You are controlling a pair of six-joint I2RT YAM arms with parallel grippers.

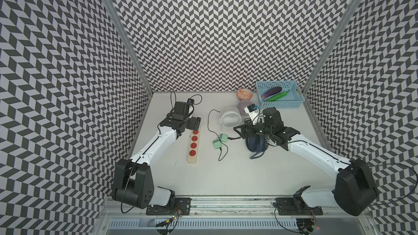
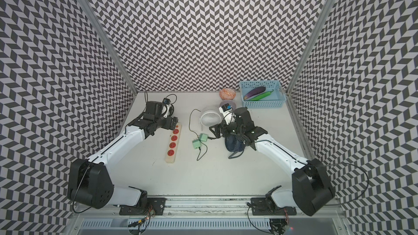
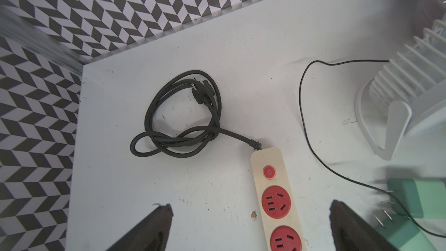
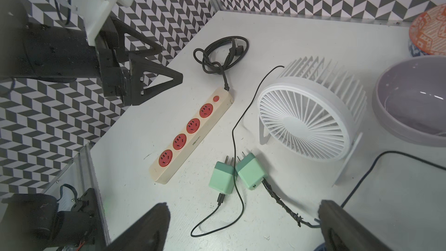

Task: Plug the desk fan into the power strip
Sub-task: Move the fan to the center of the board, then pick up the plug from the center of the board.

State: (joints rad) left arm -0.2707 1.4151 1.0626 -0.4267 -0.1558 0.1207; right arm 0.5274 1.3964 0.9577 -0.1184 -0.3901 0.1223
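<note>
The right end effector [image 4: 242, 205] fills the near edge of its wrist view, jaws spread wide and holding nothing; it hangs over the blue fan [image 1: 256, 144]. Just ahead of it and lower, two green adapters [image 4: 223, 177] lie flat on the tabletop [image 4: 277, 35], touching each other, prongs aimed toward the power strip [image 4: 190, 134]. A thin black cable [image 4: 233, 141] joins one adapter to the white fan [image 4: 304, 121]; a braided cord [image 4: 277, 196] from the other runs back past the right end effector.

The left end effector [image 3: 251, 206] is likewise spread and empty. It is poised above the strip's switch [image 3: 269, 172] end, with the strip beneath and between its fingers and all four red sockets [image 4: 179, 141] free.

The step in hand looks like reaching for a plug. Next, the right end effector must close on one adapter's body, lift it, turn the prongs downward and line them up with a socket, while the left likely steadies the strip.
</note>
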